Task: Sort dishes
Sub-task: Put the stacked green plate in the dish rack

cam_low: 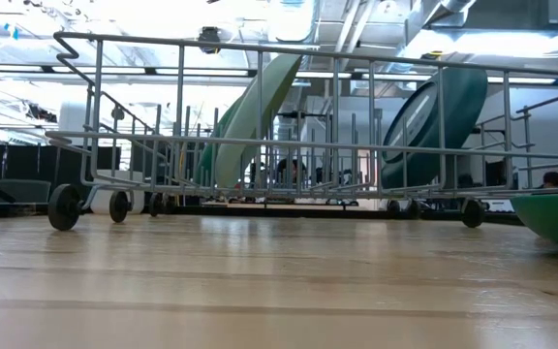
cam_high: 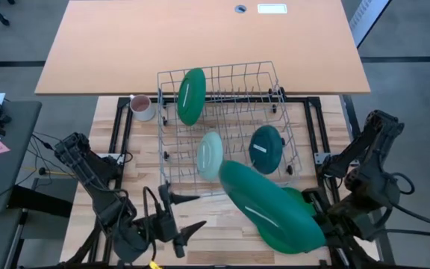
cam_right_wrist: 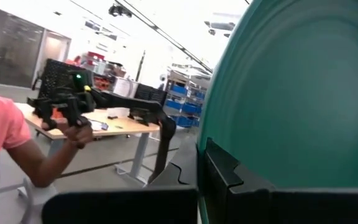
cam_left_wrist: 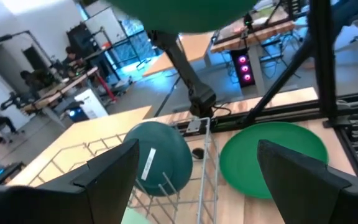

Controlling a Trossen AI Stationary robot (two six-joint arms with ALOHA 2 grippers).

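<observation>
Five dishes show: three stand on edge in the wire rack [cam_high: 290,153], namely a large dark green plate [cam_high: 191,96], a pale mint plate [cam_high: 210,154] and a dark teal plate [cam_high: 266,149]. The right pincer [cam_high: 321,221] is clamped on a tilted green plate [cam_high: 263,203] above another green plate [cam_left_wrist: 272,155] lying flat on the desk [cam_high: 144,168]. The left pincer [cam_high: 181,217] hangs spread and empty beside the rack.
</observation>
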